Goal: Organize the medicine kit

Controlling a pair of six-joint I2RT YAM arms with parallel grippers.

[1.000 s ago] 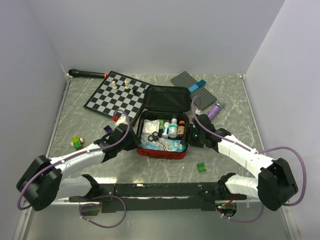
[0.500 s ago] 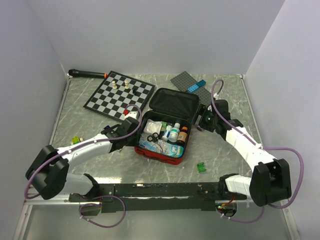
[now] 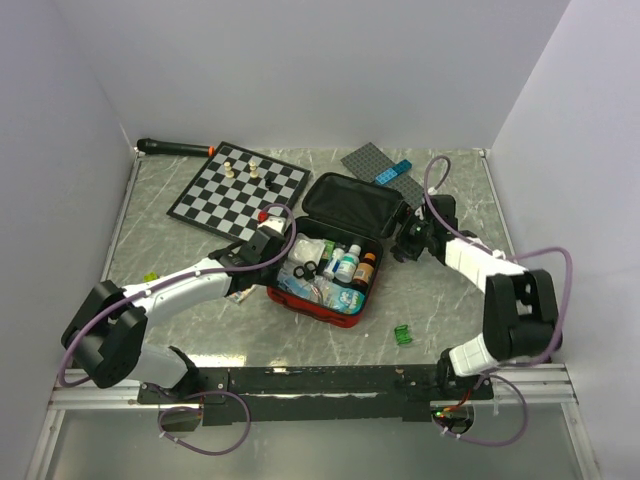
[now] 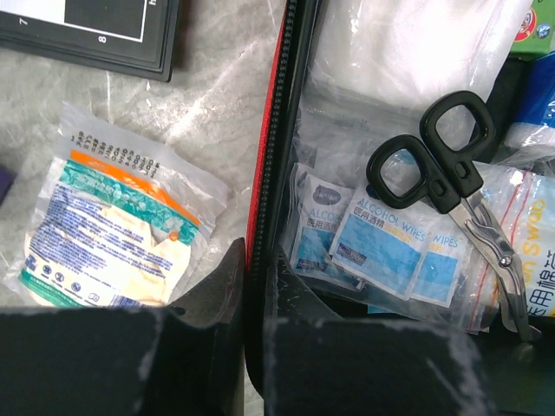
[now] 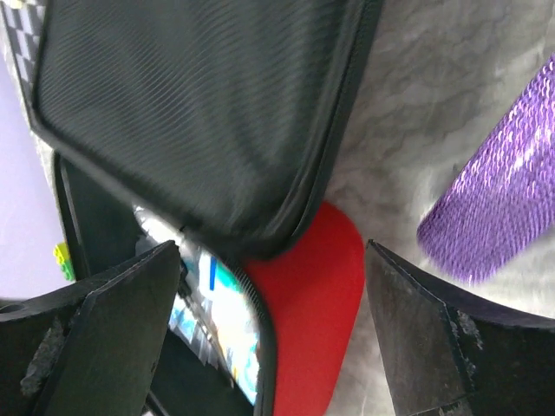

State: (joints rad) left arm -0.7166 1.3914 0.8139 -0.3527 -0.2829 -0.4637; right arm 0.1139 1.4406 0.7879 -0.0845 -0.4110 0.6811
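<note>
Left gripper (image 4: 251,260): narrow, pinching left zip wall of soft red fabric medicine kit (image 3: 312,304); rim runs straight ahead from fingers.
Right gripper (image 5: 270,251): wide, holding nothing; kit's red corner dead ahead between fingers.
Clear plastic sachet with orange-green print (image 4: 108,225): outside kit, just left of left gripper; left arm nearer.

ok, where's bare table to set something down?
Bare: the near strip in front of the medicine kit, left of the green block; the far right corner beside the grey baseplate; the left edge between chessboard and left arm. Crowded: the kit's flanks, at the left gripper and right gripper.
</note>
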